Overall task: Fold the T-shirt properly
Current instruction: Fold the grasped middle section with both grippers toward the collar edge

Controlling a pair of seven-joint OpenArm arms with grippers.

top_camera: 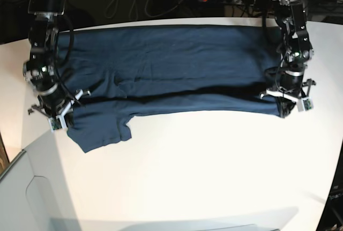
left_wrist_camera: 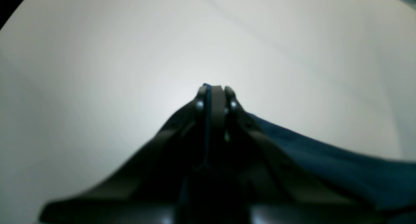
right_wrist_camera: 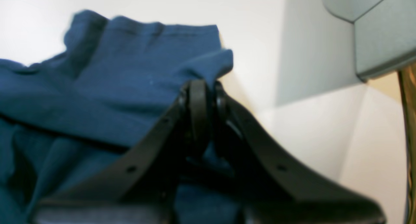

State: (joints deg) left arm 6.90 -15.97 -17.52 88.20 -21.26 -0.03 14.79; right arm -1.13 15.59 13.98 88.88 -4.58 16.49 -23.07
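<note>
You've got the T-shirt spread lengthwise on the white table. Left gripper and right gripper each pinch its near edge, probably to carry a lengthwise fold.

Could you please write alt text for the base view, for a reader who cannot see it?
A dark blue T-shirt lies folded lengthwise across a white table, each end pinched by a shut gripper: left, right. One sleeve sticks out by the right gripper.

I see the T-shirt spread across the table's far half, my left end effector at its right end, my right end effector at its left end.
</note>
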